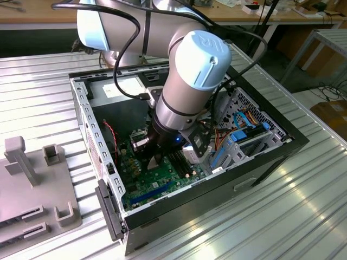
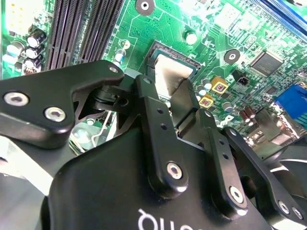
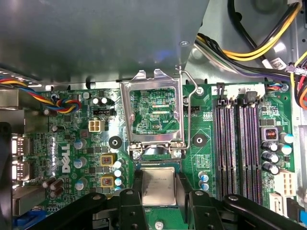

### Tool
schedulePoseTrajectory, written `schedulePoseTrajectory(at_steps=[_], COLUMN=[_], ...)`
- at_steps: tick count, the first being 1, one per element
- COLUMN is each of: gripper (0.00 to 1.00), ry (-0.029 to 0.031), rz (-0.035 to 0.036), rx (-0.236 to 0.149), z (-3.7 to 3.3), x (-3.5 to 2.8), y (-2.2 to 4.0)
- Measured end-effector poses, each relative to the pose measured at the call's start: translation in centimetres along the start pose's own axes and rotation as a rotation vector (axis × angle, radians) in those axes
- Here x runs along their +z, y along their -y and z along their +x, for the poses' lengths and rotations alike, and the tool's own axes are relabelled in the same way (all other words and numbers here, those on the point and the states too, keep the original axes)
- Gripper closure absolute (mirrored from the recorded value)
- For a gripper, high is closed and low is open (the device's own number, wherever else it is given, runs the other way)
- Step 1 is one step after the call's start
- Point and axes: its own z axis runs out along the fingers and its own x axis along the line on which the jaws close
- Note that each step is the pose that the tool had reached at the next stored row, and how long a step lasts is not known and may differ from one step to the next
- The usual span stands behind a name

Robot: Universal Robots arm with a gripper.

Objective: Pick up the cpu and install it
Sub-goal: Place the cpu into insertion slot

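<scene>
Table (image 1: 303, 206) ribbed metal | case (image 1: 227, 187) open | bench (image 1: 32, 11) behind | cpu (image 3: 159, 186) pinched in jaws

A ribbed metal table (image 1: 303, 216) is carrying two things. An open black computer case (image 1: 260, 162) is lying on its side near the middle, and a grey plastic fixture (image 1: 32, 189) is sitting apart from it, at the exterior view's left edge.
</scene>
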Motion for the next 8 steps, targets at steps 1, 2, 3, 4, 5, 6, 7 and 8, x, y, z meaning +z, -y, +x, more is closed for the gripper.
schedulePoseTrajectory(at_steps=[1,2,3,4,5,6,7,8], gripper=[0.59,0.59,0.59,0.59,0.59,0.59,0.59,0.59], ry=[-0.0001,-0.0001,0.0000,-0.0001,-0.0001,-0.0002,-0.0002,-0.0001], rz=[0.0000,-0.0001,-0.0002,-0.0002,0.0000,0.0001,0.0001,-0.0001], rx=[0.000,0.000,0.000,0.000,0.000,0.000,0.000,0.000], z=[0.00,0.01,0.01,0.01,0.00,0.00,-0.01,-0.01], x=[-0.07,-0.13,-0.13,-0.14,-0.15,-0.15,-0.15,-0.14], y=[-0.01,-0.01,-0.01,-0.01,-0.01,-0.01,0.00,0.00])
